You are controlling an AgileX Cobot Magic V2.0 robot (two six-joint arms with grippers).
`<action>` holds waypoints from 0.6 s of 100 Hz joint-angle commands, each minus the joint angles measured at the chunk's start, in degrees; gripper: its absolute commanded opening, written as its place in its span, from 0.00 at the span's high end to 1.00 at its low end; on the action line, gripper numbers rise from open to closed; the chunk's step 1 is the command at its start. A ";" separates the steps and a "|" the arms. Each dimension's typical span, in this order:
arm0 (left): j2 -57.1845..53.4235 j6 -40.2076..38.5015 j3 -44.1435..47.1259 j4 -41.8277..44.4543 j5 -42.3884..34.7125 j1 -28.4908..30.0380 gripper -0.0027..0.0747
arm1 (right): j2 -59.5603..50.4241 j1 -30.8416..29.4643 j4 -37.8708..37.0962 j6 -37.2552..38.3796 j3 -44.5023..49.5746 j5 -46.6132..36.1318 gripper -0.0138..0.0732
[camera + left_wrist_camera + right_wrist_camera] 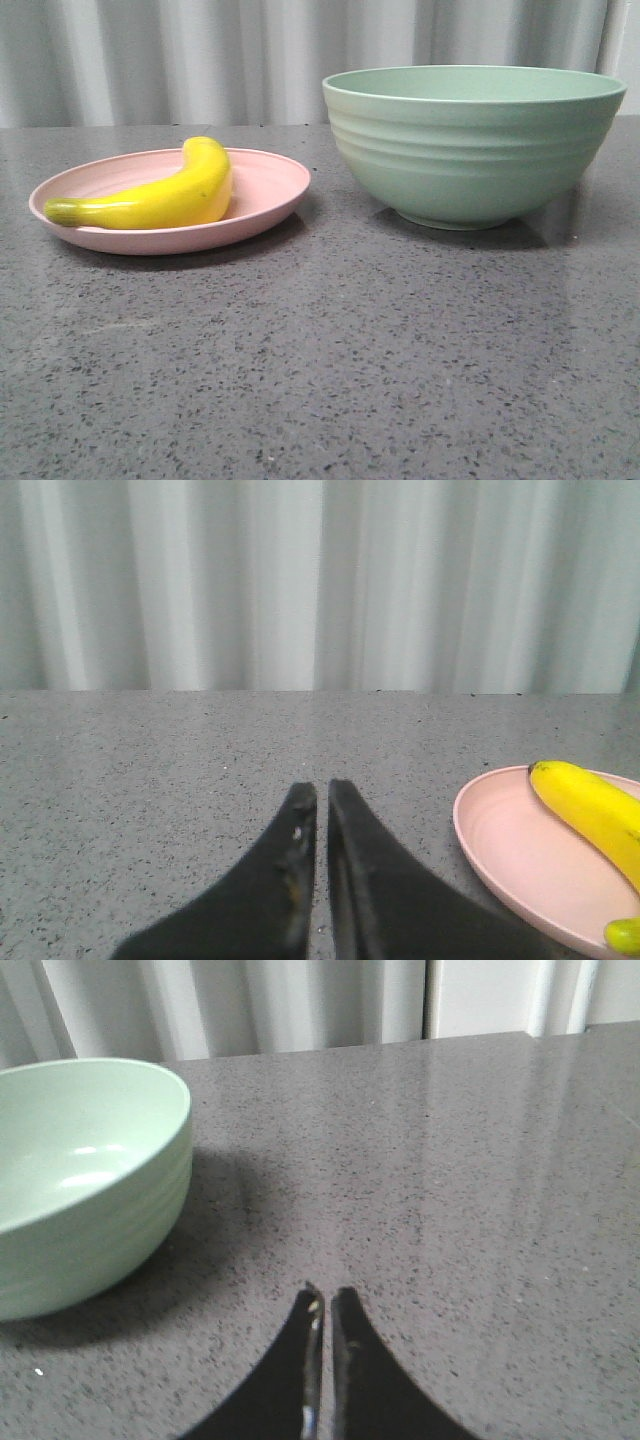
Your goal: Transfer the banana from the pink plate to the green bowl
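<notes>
The yellow banana (165,198) lies curved on the pink plate (270,190) at the left of the table, its greenish stem end toward the left. The green bowl (470,145) stands to the right of the plate, apart from it. Neither arm shows in the front view. In the left wrist view my left gripper (322,792) is shut with nothing in it, low over the table, with the pink plate (510,850) and banana (590,810) off to one side. My right gripper (327,1296) is shut and empty, beside the green bowl (90,1180).
A grey speckled tabletop (330,360) runs under everything, with a pale pleated curtain (200,60) behind it. Bare table lies in front of the plate and bowl.
</notes>
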 commanded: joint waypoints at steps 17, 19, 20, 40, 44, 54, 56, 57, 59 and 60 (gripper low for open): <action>7.80 -0.40 -4.30 -0.18 -8.96 -0.11 0.98 | 6.13 -0.28 6.36 0.01 -5.64 -5.63 0.93; 7.99 -0.40 -4.30 -0.18 -9.31 -0.11 0.97 | 6.13 -0.28 6.36 0.01 -5.64 -5.19 0.93; 8.15 -0.40 -4.30 -0.18 -9.44 -0.11 0.96 | 6.13 -0.28 6.36 0.01 -5.64 -4.96 0.93; 9.21 -0.40 -4.30 -0.44 -12.90 -0.11 0.49 | 6.13 -0.28 6.36 0.01 -5.54 -2.87 0.93; 9.51 -0.40 -4.30 -0.56 -13.85 -0.11 0.44 | 6.13 -0.28 6.36 0.01 -5.54 -2.86 0.93; 9.47 -0.40 -4.53 -0.71 -15.37 -0.11 0.44 | 6.13 -0.28 6.36 0.01 -5.54 -2.74 0.93; 9.59 -0.40 -4.66 -0.71 -15.37 -0.11 0.45 | 6.13 -0.28 6.36 0.01 -5.54 -2.59 0.93; 9.59 -0.40 -4.91 -0.71 -15.37 -0.11 0.45 | 6.13 -0.28 6.36 0.01 -5.54 -2.48 0.93; 9.72 -0.40 -4.98 -0.71 -15.24 -0.11 0.45 | 6.13 -0.28 6.36 0.01 -5.54 -2.34 0.93; 9.90 -0.40 -5.24 -0.71 -15.25 -0.11 0.46 | 6.13 -0.28 6.36 0.01 -5.54 -2.11 0.93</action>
